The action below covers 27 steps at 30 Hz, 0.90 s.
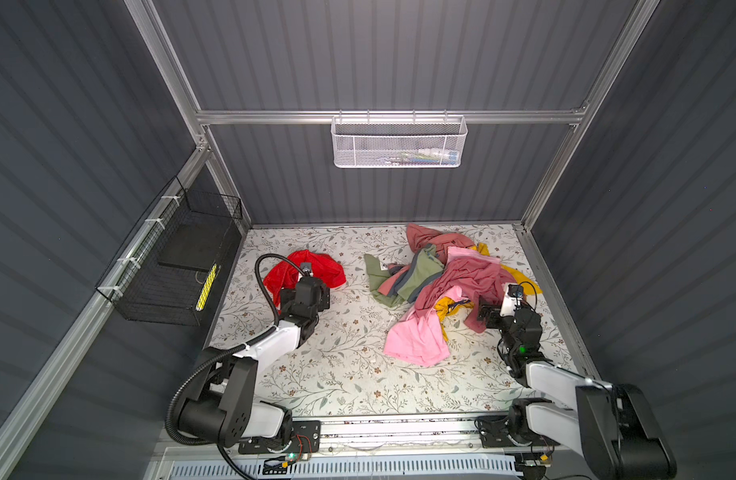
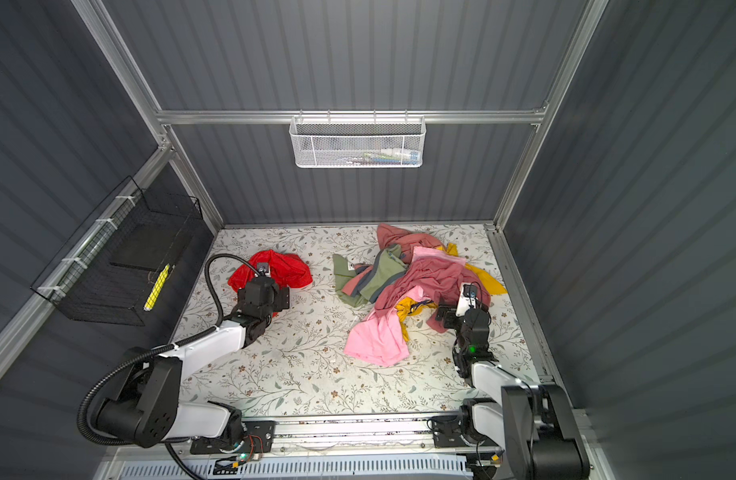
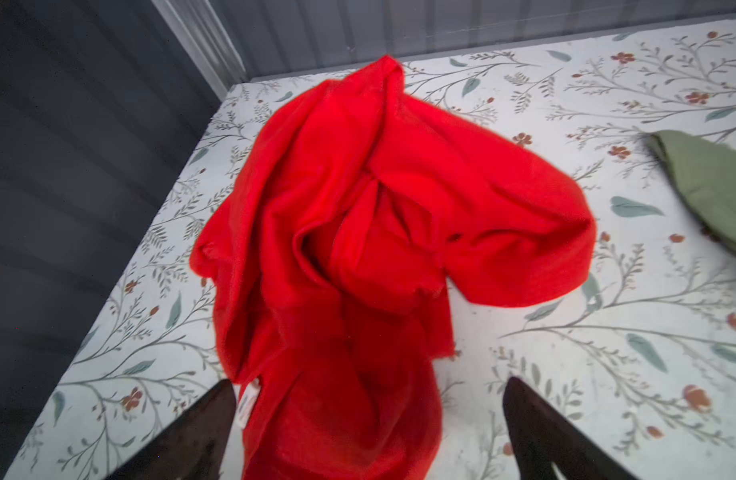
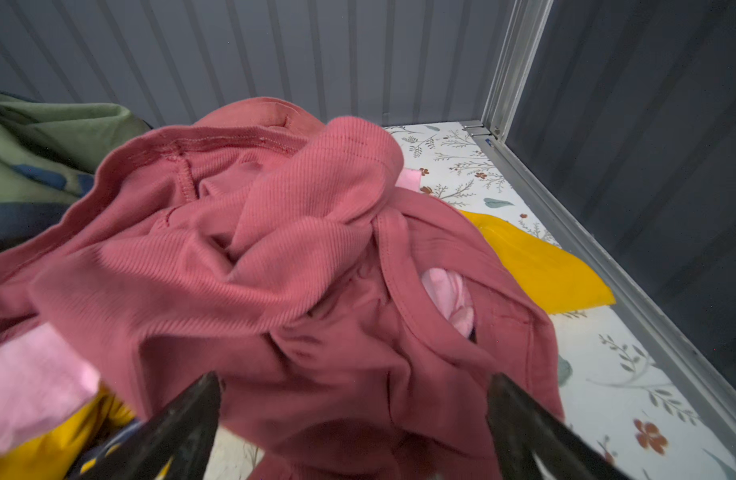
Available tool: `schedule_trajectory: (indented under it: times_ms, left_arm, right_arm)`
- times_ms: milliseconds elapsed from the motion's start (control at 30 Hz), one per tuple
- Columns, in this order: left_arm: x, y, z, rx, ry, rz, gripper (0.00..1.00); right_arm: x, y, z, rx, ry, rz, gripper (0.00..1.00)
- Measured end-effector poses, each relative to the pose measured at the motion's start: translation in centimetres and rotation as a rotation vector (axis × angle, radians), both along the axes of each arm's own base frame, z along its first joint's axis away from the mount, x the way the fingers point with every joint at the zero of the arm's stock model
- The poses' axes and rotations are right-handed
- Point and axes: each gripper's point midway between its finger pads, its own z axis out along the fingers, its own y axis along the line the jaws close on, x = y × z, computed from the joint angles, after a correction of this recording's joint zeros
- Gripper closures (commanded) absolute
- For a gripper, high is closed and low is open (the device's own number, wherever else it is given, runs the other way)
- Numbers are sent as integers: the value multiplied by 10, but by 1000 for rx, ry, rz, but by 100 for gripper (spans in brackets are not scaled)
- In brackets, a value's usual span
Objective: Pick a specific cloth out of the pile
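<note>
Left end effector (image 3: 369, 386) was spread, gripping nothing, over the cloth (image 3: 379, 208), which lay alone on the surface (image 1: 337, 374), well apart from the pile (image 1: 449, 282). Right end effector (image 4: 354, 378) was spread too, above the pile. Separation looked done; next: lift left clear without snagging fabric.

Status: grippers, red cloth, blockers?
Jaws open, empty: left gripper, right gripper. Loose red cloth on table, apart from pile. Nothing in the way.

The cloth (image 3: 379, 232), at ten o'clock on the table (image 1: 341, 374), is soft and opaque, with a dense, matt surface. The pile (image 4: 316, 257) at two o'clock is matt knit, its salmon piece ribbed. The table looks matt and printed, the frame (image 1: 275, 117) brushed metal.
</note>
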Motion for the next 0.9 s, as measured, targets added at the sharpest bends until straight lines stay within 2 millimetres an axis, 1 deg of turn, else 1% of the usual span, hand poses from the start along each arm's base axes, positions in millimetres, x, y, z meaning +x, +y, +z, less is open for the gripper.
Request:
schedule_trajectory:
  times_ms: [67, 133, 167, 233, 267, 333, 367, 467, 500, 600, 700, 900]
  left_arm:
    - [-3, 8, -3, 15, -26, 22, 0]
    - [-3, 16, -4, 26, -62, 46, 0]
    - [-1, 20, -4, 30, -83, 60, 0]
    - [3, 27, -7, 35, -114, 78, 0]
    - [5, 33, -12, 37, -126, 89, 0]
    - [6, 43, -27, 36, -136, 102, 0]
    - [7, 47, -39, 31, -132, 101, 0]
    - [6, 53, -69, 17, -88, 77, 1]
    - [7, 52, -72, 1, -80, 60, 0]
    - [20, 52, -62, -26, -107, 39, 0]
    - [34, 51, -47, -45, -156, 35, 0]
    - [37, 49, -45, -53, -160, 26, 0]
  right_arm:
    - [15, 0, 5, -11, 0, 7, 1]
    - [30, -2, 12, -12, -40, 5, 1]
    - [35, -6, 10, -7, -51, -3, 1]
    - [34, -15, -4, 3, -11, -24, 1]
    - [33, -19, -7, 9, -5, -33, 1]
    - [34, -23, -4, 20, -19, -44, 1]
    - [34, -24, -4, 25, -16, -47, 1]
    - [36, -25, -1, 32, -26, -44, 1]
    - [36, -24, -1, 34, -26, -43, 1]
    - [37, -24, 0, 38, -29, -39, 1]
    - [37, -23, 0, 39, -30, -35, 1]
    - [37, -22, 0, 40, -29, -32, 1]
